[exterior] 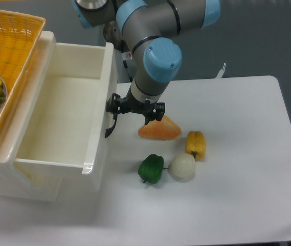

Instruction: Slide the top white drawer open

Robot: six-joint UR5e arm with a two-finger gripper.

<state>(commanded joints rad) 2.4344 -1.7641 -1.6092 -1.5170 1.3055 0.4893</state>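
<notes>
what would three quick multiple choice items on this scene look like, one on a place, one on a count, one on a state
1. Where is the gripper?
A. at the top white drawer's front
B. over the basket
C. at the table's right edge

2. How many food items lie on the table?
A. two
B. four
C. six

3. The top white drawer is:
A. shut
B. pulled out, empty
C. pulled out, full

Key:
1 A, it sits by the black handle.
2 B, orange wedge, yellow pepper, green pepper, white onion.
3 B, its bare inside shows.
</notes>
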